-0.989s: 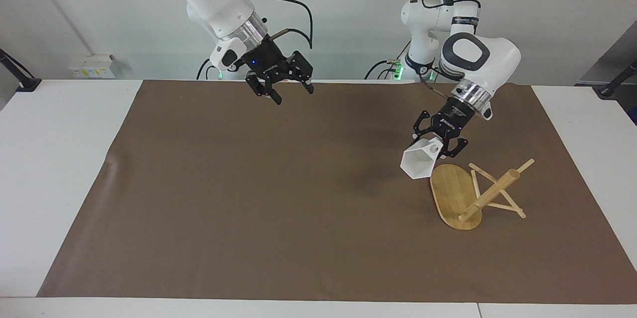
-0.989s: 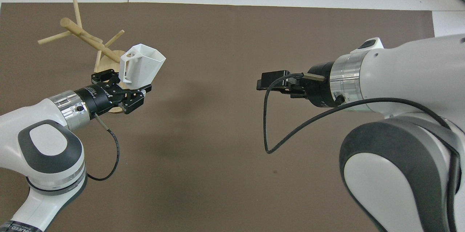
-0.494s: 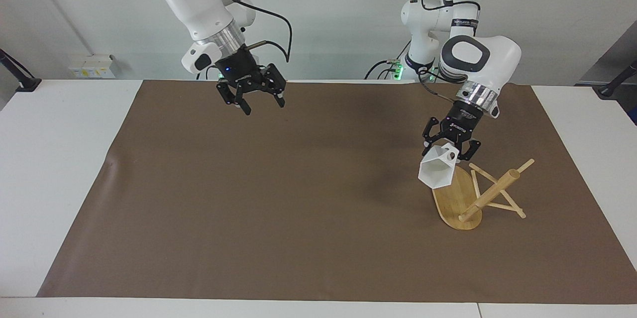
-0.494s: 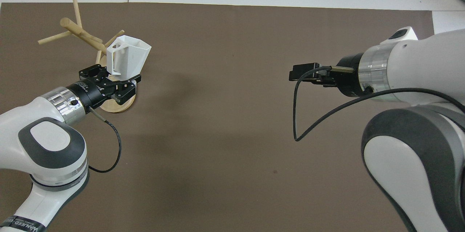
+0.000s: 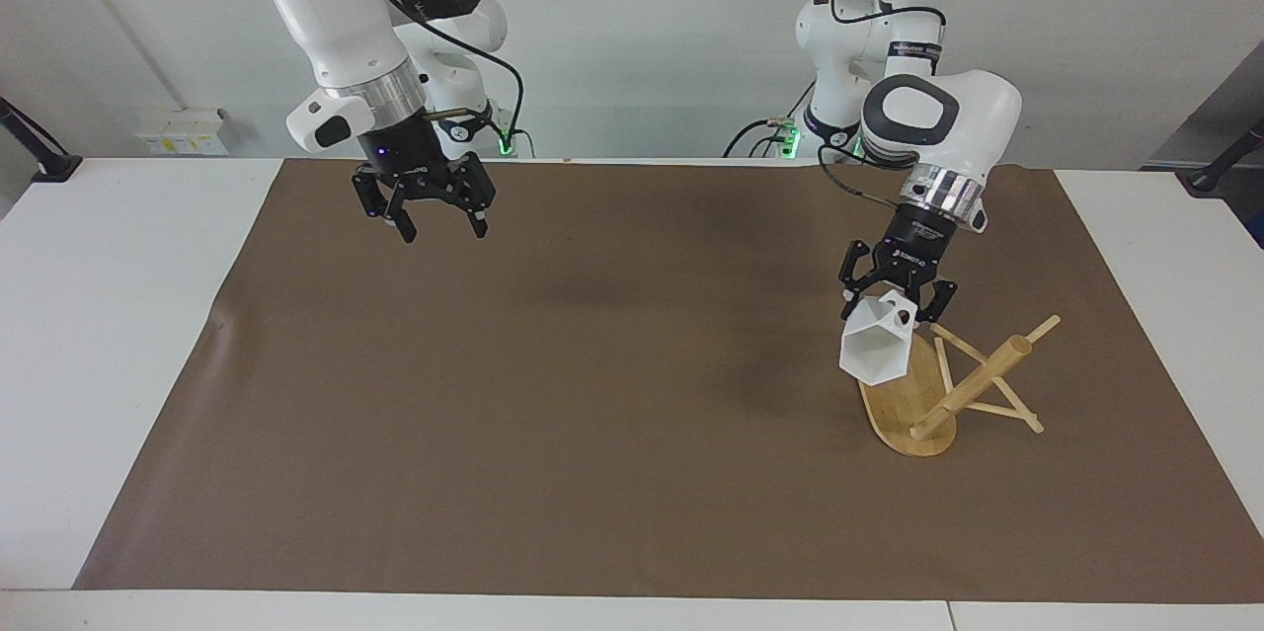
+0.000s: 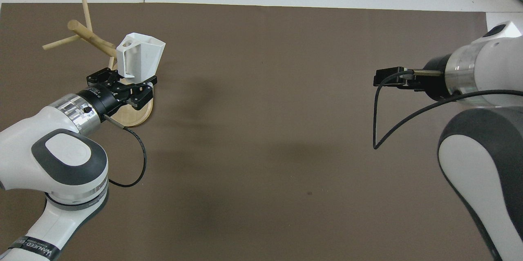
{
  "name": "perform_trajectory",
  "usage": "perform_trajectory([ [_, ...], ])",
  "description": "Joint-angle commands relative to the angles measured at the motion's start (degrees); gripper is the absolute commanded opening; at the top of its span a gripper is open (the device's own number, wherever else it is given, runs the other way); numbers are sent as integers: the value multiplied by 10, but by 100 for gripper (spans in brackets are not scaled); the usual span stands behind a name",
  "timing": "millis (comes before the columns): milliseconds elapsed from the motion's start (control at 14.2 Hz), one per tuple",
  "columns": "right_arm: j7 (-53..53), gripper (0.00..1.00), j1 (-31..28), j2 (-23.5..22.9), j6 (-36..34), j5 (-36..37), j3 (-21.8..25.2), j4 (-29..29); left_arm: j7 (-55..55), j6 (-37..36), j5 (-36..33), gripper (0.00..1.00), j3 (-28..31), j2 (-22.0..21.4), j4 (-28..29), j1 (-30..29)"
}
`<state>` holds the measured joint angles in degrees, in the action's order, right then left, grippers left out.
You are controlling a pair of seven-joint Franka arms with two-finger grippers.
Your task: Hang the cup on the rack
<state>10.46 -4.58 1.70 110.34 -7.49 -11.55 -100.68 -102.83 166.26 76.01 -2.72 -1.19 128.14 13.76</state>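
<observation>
Brown matting covers most of the table, and all the action sits at the left arm's end of it. Look at the rack: it is standing upright, resting flat on its oval base with the thick post straight up and the thin pegs sticking out in the air. That matters, because a peg has to pass through the handle.

Hanging in the air over the rack's base is the cup, tilted with its mouth turned outward, away from the robots and its pierced handle uppermost. The left gripper is clamped on the cup's body at a slant. I would guess this grip keeps the round hole exposed for threading.

Its arm drops steeply from a bent elbow, wrist angled down at the rack.

Well apart from the rack, over the mat's edge nearest the robots, the right gripper waits with fingers spread, empty, pointing straight down.
</observation>
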Motion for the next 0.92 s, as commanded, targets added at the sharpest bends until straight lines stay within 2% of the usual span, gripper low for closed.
perform_trajectory([
  [0, -37, 100, -3, 5, -21, 28, 22, 5, -29, 28, -5, 0, 4, 15, -17, 8],
  [636, -40, 100, -3, 5, -133, 43, 67, 61, -75, 57, -4, 0, 4, 36, -39, 8],
  [848, -65, 100, -3, 5, -151, 49, 78, 67, -83, 58, -4, 0, 4, 37, -39, 8],
])
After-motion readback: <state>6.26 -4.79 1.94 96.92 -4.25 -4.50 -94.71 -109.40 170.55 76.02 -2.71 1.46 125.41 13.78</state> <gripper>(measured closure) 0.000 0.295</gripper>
